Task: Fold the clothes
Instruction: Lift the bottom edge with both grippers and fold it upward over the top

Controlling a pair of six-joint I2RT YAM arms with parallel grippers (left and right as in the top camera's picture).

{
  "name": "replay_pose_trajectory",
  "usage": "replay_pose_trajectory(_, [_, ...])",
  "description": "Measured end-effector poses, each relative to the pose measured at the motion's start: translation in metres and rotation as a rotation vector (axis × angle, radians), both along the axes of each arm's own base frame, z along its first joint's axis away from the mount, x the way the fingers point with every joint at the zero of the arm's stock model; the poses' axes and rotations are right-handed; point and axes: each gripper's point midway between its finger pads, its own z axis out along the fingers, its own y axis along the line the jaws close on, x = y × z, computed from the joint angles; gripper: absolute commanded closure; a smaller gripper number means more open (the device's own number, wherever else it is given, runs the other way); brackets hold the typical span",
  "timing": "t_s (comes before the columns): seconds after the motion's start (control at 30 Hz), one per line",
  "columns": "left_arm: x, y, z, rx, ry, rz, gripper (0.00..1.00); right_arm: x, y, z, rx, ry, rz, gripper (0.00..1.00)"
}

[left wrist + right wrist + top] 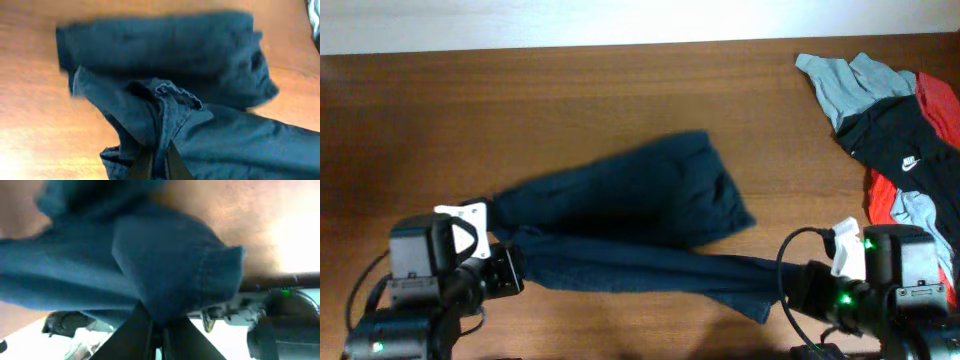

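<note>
The dark navy shorts (640, 215) are lying on the table (570, 90), one wide leg resting flat and angling up to the right. The near edge is stretching as a long band between my left gripper (157, 162) and right gripper (159, 325), each pinching a bunched end.

Left end effector (159, 161) clamped, right end effector (161, 330) clamped

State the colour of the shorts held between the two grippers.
Plain dark navy blue shorts, clearest in the overhead view.
</note>
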Motion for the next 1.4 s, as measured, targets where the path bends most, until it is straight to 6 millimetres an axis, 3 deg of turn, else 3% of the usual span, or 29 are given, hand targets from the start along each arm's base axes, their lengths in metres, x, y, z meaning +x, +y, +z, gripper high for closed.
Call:
replay_pose_trajectory(0.07, [0.007, 0.004, 0.001, 0.030, -0.013, 0.000, 0.99, 0.018, 0.002, 0.005, 0.007, -0.043, 0.012, 0.96])
replay_pose_trajectory(0.17, [0.034, 0.009, -0.006, 0.054, -0.007, -0.003, 1.00, 0.064, 0.006, 0.006, -0.005, -0.095, 0.050, 0.96])
replay_pose_trajectory(0.2, [0.044, 0.010, -0.010, 0.059, 0.001, -0.004, 0.99, 0.091, 0.007, 0.001, -0.014, -0.111, 0.070, 0.96])
replay_pose_trajectory(0.23, [0.062, 0.012, -0.022, 0.068, 0.032, -0.004, 0.99, 0.108, 0.008, -0.006, -0.021, -0.107, 0.083, 0.96])
replay_pose_trajectory(0.3, [0.079, 0.013, -0.034, 0.072, 0.054, -0.005, 0.99, 0.133, 0.010, -0.018, -0.027, -0.098, 0.097, 0.96])
replay_pose_trajectory(0.33, [0.095, 0.014, -0.040, 0.076, 0.046, -0.006, 0.99, 0.157, 0.011, -0.027, -0.031, -0.111, 0.103, 0.96])
replay_pose_trajectory(0.53, [0.155, 0.020, -0.087, 0.093, 0.071, 0.003, 0.90, 0.242, 0.019, -0.098, -0.021, -0.095, 0.128, 0.96])
replay_pose_trajectory(0.63, [0.181, 0.024, -0.106, 0.116, 0.052, 0.003, 0.81, 0.266, 0.024, -0.125, 0.005, -0.102, 0.143, 0.96])
replay_pose_trajectory(0.67, [0.187, 0.026, -0.115, 0.124, 0.057, 0.005, 0.76, 0.272, 0.026, -0.133, 0.012, -0.100, 0.146, 0.89])
replay_pose_trajectory(0.7, [0.192, 0.029, -0.126, 0.135, 0.071, 0.008, 0.54, 0.277, 0.027, -0.143, 0.017, -0.098, 0.150, 0.57])
replay_pose_trajectory(0.73, [0.196, 0.032, -0.137, 0.144, 0.087, 0.011, 0.51, 0.282, 0.028, -0.151, 0.022, -0.098, 0.149, 0.38])
replay_pose_trajectory(0.8, [0.204, 0.035, -0.145, 0.158, 0.080, 0.013, 0.44, 0.287, 0.027, -0.151, 0.017, -0.120, 0.156, 0.29])
replay_pose_trajectory(0.9, [0.210, 0.040, -0.148, 0.186, 0.073, 0.025, 0.44, 0.286, 0.021, -0.149, -0.003, -0.115, 0.178, 0.28])
replay_pose_trajectory(0.97, [0.210, 0.044, -0.137, 0.209, 0.091, 0.021, 0.44, 0.282, 0.008, -0.146, -0.013, -0.083, 0.168, 0.29])
replay_pose_trajectory(1.03, [0.218, 0.047, -0.111, 0.226, 0.074, 0.018, 0.45, 0.274, -0.003, -0.141, -0.021, -0.043, 0.164, 0.31])
replay_pose_trajectory(1.13, [0.220, 0.045, -0.081, 0.239, 0.056, -0.022, 0.53, 0.254, -0.007, -0.128, -0.037, 0.003, 0.206, 0.52])
replay_pose_trajectory(1.17, [0.218, 0.043, -0.079, 0.240, 0.062, -0.034, 0.53, 0.245, -0.003, -0.126, -0.040, 0.023, 0.230, 0.51])
replay_pose_trajectory(1.23, [0.205, 0.035, -0.086, 0.239, 0.115, -0.077, 0.53, 0.227, 0.011, -0.125, -0.041, 0.073, 0.283, 0.20])
replay_pose_trajectory(1.3, [0.196, 0.030, -0.096, 0.237, 0.167, -0.105, 0.53, 0.216, 0.024, -0.128, -0.047, 0.112, 0.318, 0.14])
replay_pose_trajectory(1.4, [0.181, 0.032, -0.116, 0.221, 0.279, -0.079, 0.52, 0.192, 0.025, -0.139, -0.131, 0.231, 0.315, 0.13])
